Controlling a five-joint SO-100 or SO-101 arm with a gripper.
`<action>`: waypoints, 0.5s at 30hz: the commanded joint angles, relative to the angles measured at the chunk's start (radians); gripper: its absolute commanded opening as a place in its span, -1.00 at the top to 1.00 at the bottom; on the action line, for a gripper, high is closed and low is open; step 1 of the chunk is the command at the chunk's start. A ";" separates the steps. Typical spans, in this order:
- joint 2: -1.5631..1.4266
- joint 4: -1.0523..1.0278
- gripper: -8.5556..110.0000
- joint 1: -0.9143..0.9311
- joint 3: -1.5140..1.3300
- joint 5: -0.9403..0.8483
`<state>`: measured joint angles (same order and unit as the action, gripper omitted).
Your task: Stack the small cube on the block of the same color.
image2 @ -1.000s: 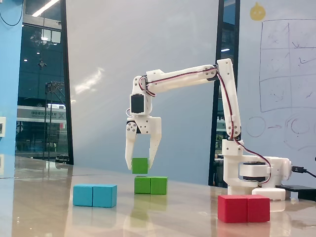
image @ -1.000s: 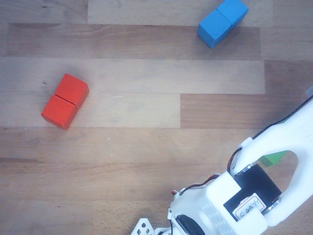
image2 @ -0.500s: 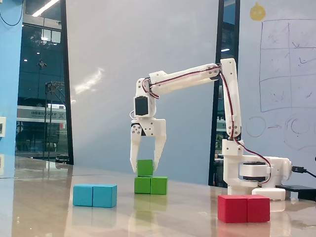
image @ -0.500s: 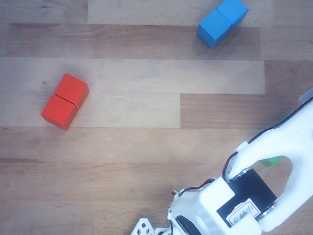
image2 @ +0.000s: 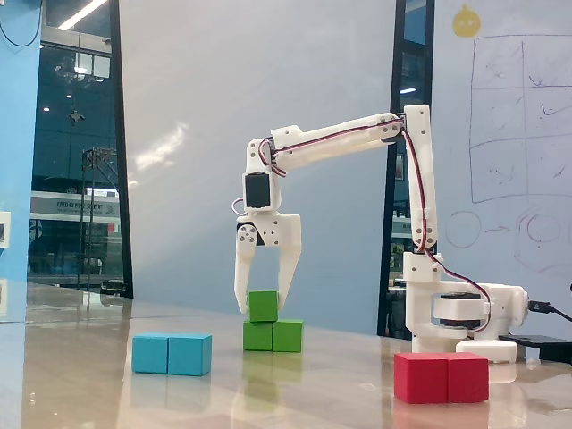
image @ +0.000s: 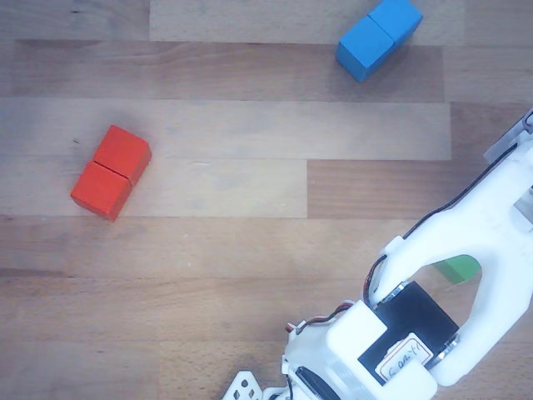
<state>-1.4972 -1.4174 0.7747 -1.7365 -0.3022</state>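
Observation:
In the fixed view the small green cube [image2: 263, 305] rests on the left half of the green block [image2: 273, 335], which lies on the table. My gripper [image2: 264, 310] points straight down with a finger on each side of the cube and looks shut on it. In the other view the white arm [image: 466, 275] covers the stack. Only a green sliver [image: 459, 268] shows through the arm's opening, and the fingertips are hidden there.
A blue oblong block [image2: 172, 354] lies left of the stack in the fixed view, at the top right [image: 379, 37] of the other view. A red oblong block [image2: 441, 377] lies near the front right [image: 111, 172]. The arm's base [image2: 456, 313] stands at the right.
The gripper came down and a little right with the small cube, which hung above the block a second ago and now sits on it.

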 commanded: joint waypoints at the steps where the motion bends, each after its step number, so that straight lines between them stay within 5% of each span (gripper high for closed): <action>1: -0.052 -0.011 0.65 0.003 -0.005 -0.005; 15: -0.052 -0.126 0.54 0.003 -0.011 -0.011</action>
<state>-1.4956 -1.4834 0.7731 -1.7533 -0.3022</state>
